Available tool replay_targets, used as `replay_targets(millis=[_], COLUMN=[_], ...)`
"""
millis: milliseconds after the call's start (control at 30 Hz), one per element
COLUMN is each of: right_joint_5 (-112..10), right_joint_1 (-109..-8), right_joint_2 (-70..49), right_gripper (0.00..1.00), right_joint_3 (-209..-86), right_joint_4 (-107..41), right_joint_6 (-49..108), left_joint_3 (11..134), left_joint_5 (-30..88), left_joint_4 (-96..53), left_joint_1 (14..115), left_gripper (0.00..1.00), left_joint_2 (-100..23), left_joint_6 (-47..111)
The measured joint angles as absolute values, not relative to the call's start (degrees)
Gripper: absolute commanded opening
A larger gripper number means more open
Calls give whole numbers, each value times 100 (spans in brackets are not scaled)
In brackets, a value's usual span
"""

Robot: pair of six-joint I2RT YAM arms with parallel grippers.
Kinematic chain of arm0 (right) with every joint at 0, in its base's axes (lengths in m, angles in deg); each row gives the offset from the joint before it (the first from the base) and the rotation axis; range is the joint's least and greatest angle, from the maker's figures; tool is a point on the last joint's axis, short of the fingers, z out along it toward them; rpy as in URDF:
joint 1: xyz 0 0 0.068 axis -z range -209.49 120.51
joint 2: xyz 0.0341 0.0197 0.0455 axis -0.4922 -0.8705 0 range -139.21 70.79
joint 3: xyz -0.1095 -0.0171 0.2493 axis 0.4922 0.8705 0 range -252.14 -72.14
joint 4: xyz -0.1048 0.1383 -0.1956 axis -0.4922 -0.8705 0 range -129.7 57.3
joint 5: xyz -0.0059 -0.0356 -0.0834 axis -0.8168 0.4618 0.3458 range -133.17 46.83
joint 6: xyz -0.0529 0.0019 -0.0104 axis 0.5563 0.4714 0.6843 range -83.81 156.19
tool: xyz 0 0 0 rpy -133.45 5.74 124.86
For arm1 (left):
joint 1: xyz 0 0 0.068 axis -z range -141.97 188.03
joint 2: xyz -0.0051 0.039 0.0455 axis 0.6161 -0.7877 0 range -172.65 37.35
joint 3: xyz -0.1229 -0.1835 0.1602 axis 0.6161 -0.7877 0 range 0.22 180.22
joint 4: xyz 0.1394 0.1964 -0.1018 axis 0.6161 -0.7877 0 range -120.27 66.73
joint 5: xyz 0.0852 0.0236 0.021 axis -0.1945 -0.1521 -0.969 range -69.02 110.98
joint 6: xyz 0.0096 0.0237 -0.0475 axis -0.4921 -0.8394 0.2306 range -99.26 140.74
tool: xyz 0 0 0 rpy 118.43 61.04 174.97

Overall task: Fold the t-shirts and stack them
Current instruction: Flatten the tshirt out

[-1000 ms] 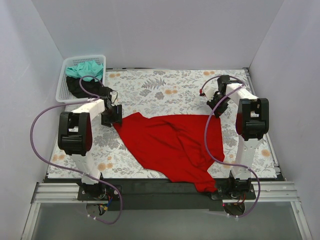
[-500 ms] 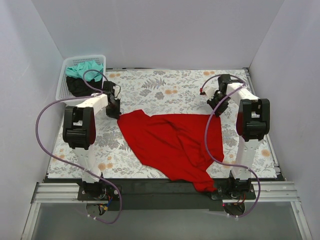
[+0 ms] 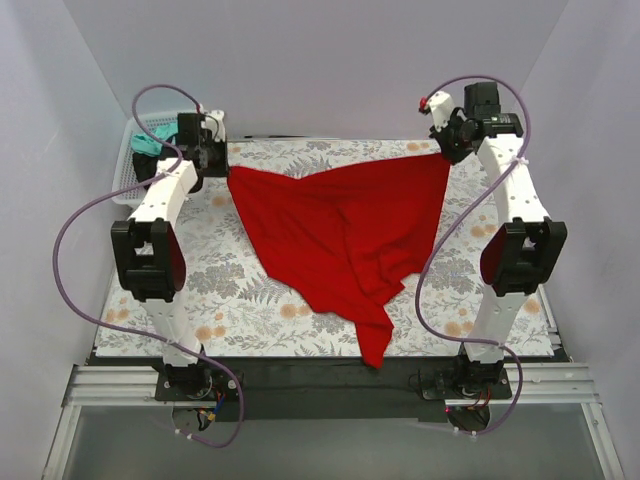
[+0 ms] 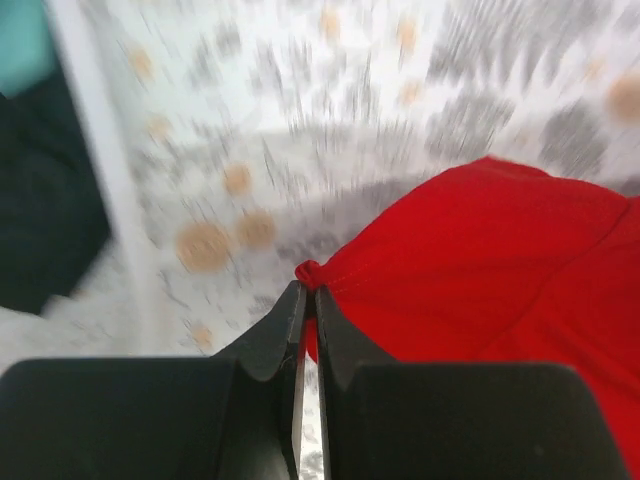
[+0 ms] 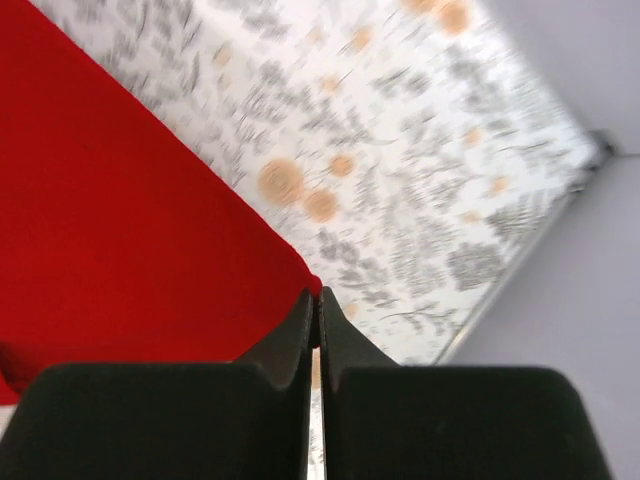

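The red t-shirt (image 3: 340,225) hangs stretched between my two grippers over the far half of the table, its lower end trailing down to the near edge. My left gripper (image 3: 224,172) is shut on the shirt's left corner; in the left wrist view a small bunch of red cloth (image 4: 480,260) sits pinched at the gripper's (image 4: 308,292) tips. My right gripper (image 3: 446,154) is shut on the right corner, and the right wrist view shows the gripper (image 5: 318,296) holding the red edge (image 5: 120,230). A teal t-shirt (image 3: 148,143) and a black t-shirt (image 3: 150,170) lie in the basket.
The white mesh basket (image 3: 124,180) stands at the far left, just behind my left arm. The floral-print cloth (image 3: 240,290) covers the table. Grey walls close in the left, back and right sides. A metal rail (image 3: 320,385) runs along the near edge.
My left gripper has shut on the shirt's left corner. Both arms have risen and swung toward the far wall, lifting and stretching the red shirt off the table.
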State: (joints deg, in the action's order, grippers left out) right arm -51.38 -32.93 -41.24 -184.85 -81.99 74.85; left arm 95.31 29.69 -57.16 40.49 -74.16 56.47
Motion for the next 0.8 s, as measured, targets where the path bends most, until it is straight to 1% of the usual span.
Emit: replay_targets(millis=[200,333,400,533,800], right_joint_5=[-5020,-4836,-4712,-4438,-4078], right_joint_1=[-3278,-3267,-3260,-3253,-3249], right_joint_2=[-3735,-3270,-2850,-1764,411], right_gripper=[1,1,1,1,1], right_joint_3=[-19591,-19800,-19656,-18937,-17781], right_joint_4=[-8140,-7821,-7502,-6755,-5607], right_joint_6=[7306,7172,7056,6908,6836], left_joint_3=[10521,10613,10576,10224,8928], left_joint_5=[3242,3391,3415,3421,3487], left_joint_4=[-5250,-4765,-4442,-3825,-2757], left_joint_1=[3780,3616,3579,3583,3586], left_gripper=[0,0,0,0,0], left_joint_2=[-6694,-5993,-5551,-4616,-2441], left_joint_6=[5675,5727,5756,5767,5754])
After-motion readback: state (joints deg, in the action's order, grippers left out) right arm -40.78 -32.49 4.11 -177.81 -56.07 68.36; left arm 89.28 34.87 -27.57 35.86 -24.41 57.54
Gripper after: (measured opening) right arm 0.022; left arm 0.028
